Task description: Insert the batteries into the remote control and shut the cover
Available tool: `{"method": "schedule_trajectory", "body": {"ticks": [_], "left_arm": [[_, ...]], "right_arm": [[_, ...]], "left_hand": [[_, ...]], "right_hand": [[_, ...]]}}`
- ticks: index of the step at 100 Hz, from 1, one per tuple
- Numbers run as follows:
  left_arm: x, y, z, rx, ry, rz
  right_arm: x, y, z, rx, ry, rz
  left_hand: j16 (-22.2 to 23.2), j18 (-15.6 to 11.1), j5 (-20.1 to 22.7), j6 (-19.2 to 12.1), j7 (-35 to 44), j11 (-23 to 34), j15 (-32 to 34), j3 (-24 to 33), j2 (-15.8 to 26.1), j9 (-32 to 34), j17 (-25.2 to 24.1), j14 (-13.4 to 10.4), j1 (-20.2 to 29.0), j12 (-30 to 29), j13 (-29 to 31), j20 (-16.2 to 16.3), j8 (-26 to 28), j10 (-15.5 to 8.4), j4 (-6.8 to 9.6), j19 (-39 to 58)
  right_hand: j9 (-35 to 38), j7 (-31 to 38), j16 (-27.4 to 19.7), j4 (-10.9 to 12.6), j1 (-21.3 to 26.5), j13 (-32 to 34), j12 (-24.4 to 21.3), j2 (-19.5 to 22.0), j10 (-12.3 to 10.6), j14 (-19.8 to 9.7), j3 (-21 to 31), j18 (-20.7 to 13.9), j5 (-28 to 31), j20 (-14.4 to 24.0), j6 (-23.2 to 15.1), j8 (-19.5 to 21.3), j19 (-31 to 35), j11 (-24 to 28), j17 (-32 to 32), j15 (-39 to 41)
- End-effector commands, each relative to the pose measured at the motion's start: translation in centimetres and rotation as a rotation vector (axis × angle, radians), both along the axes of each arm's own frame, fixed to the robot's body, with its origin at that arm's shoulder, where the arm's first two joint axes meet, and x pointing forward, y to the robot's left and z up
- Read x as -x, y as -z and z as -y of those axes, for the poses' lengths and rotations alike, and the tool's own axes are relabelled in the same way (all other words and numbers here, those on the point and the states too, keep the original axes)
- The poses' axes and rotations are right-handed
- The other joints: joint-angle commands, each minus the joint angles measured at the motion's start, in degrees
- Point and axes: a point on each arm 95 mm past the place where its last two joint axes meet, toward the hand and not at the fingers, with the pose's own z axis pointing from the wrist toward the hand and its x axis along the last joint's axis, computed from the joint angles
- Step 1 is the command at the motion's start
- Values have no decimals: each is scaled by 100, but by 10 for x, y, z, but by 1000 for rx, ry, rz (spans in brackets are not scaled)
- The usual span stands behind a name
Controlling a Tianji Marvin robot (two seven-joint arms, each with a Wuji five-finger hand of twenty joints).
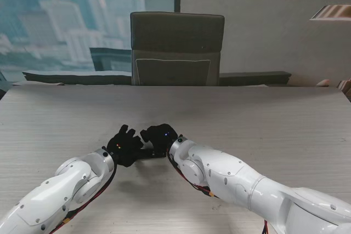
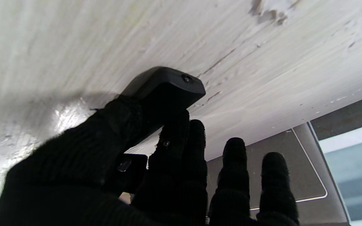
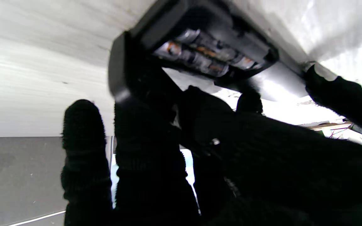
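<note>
Both hands meet over the desk: the left hand grips the remote control, the right hand pinches the cover. With 2 batteries seated, align the cover squarely, then slide it shut

Left hand and right hand meet on the table, apparently gripping something dark.

Fingers hide the remote control, seemingly.
</note>
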Motion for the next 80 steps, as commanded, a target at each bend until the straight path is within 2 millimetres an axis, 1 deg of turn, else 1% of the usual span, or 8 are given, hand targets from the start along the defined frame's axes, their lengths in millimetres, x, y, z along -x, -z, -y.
{"method": "schedule_trajectory", "body": {"ticks": [1, 12, 22, 28, 32, 34, 67, 80], "left_arm": [[17, 34, -9, -53, -18, -102], [18, 34, -9, -53, -19, -101], [17, 35, -9, -51, -20, -100], [17, 35, -9, -51, -20, -100], [17, 35, -9, -51, -20, -100], [17, 35, -9, -51, -20, -100], [17, 35, -9, -51, -20, -101], [17, 35, -9, -51, -20, -101]], "right_arm": [[7, 4, -4, 8, -21, -23], [9, 5, -3, 11, -24, -28], [11, 6, -3, 13, -29, -28], [12, 6, -2, 13, -32, -26], [13, 6, -2, 12, -33, -24], [13, 5, -2, 11, -34, -23], [17, 3, -1, 6, -44, -19], [17, 4, -1, 12, -48, -22]], "left_hand": [[0, 79, 427, -1535, 848, -41, -62, -268, -140, -68, -70, 60, 1080, -19, -131, 6, 259, 37, 452, 17], [0, 80, 430, -1533, 850, -37, -62, -273, -142, -63, -65, 69, 1072, -18, -131, 8, 260, 37, 450, 21], [2, 76, 428, -1534, 847, -39, -59, -271, -140, -65, -64, 63, 1081, -19, -128, 10, 259, 35, 451, 25], [2, 75, 425, -1514, 844, -37, -58, -271, -141, -61, -65, 59, 1080, -18, -126, 10, 257, 31, 451, 24], [1, 77, 429, -1532, 848, -40, -61, -267, -142, -68, -64, 77, 1083, -19, -133, 10, 259, 39, 452, 25], [1, 79, 420, -1505, 842, -37, -60, -269, -139, -65, -65, 73, 1082, -18, -134, 10, 256, 37, 451, 25], [0, 85, 423, -1525, 846, -38, -59, -273, -136, -67, -64, 51, 1086, -18, -125, 13, 258, 34, 453, 29], [0, 85, 426, -1533, 848, -38, -62, -273, -140, -67, -64, 74, 1083, -18, -140, 13, 259, 35, 454, 29]], "right_hand": [[-181, 58, 104, 164, -139, -75, 109, 47, 82, -61, 156, 40, -153, 17, -10, 74, 40, 84, -80, -48], [-243, 51, 170, 236, -288, -122, 130, 58, 87, -62, 151, 67, -185, 35, -4, 73, 28, 93, -136, -79], [-313, 39, 334, 415, -558, -182, 174, 104, 79, -96, 138, 83, -215, 84, 13, 69, 8, 107, -207, -128], [-378, 34, 577, 667, -752, -246, 247, 166, 73, -118, 112, 102, -239, 136, 12, 67, -27, 110, -285, -176], [-427, 23, 732, 982, -944, -290, 360, 252, 67, -111, 107, 133, -268, 170, 19, 62, -56, 111, -349, -223], [-448, 19, 754, 1030, -1016, -308, 384, 256, 67, -105, 87, 138, -278, 174, 27, 61, -67, 105, -376, -235], [-706, -25, 845, 1059, -1517, -612, 474, 129, 105, -11, -70, 243, -459, 197, 73, 46, -220, 39, -736, -332], [-846, -41, 861, 1050, -1762, -797, 498, 221, 104, 51, -174, 287, -588, 208, 98, 41, -320, 27, -936, -442]]}}
